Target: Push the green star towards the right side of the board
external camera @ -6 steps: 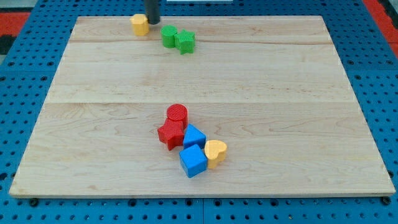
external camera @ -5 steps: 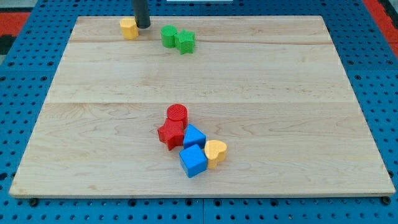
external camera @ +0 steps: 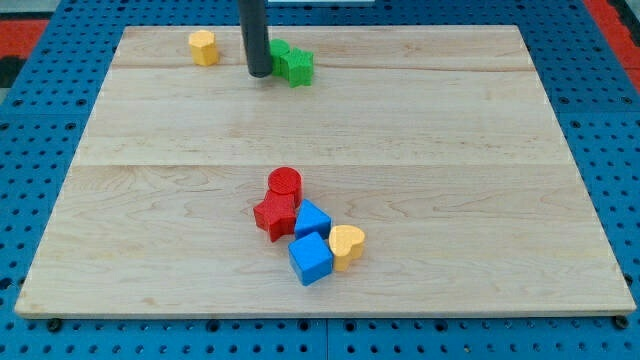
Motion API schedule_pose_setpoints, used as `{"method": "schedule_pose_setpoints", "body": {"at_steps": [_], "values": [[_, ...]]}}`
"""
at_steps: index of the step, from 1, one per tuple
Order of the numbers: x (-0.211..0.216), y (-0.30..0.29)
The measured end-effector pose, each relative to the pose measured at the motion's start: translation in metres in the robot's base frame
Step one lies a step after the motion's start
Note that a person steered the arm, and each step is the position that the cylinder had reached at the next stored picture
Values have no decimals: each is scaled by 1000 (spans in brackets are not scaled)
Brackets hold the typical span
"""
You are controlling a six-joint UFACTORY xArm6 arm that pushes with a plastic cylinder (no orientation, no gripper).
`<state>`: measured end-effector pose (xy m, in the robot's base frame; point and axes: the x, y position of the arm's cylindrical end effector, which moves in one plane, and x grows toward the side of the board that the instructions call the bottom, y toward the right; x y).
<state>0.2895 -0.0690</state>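
A pale wooden board (external camera: 420, 150) covers most of a blue pegboard bench (external camera: 610, 120). The dark rod (external camera: 255, 30) stands at the far side, left of centre; it carries no jaws, so there is no grip to report. My tip (external camera: 259, 74) sits on the board just left of a green block (external camera: 279, 51), partly hidden behind the rod, with the green star (external camera: 297, 67) touching that block's right side. Near the middle, a red cylinder (external camera: 285, 184), red star (external camera: 272, 216), two blue blocks (external camera: 311, 258) (external camera: 312, 217) and a yellow heart (external camera: 347, 244) cluster together. A lone yellow block (external camera: 203, 47) rests at far left.
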Motion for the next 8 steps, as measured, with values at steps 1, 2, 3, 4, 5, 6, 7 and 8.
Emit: {"method": "schedule_pose_setpoints", "body": {"at_steps": [1, 2, 3, 4, 5, 6, 7, 8], "values": [[-2, 49], [-7, 86], [-13, 116], [-5, 117], [0, 117], [0, 117], [4, 117], [15, 93]]}}
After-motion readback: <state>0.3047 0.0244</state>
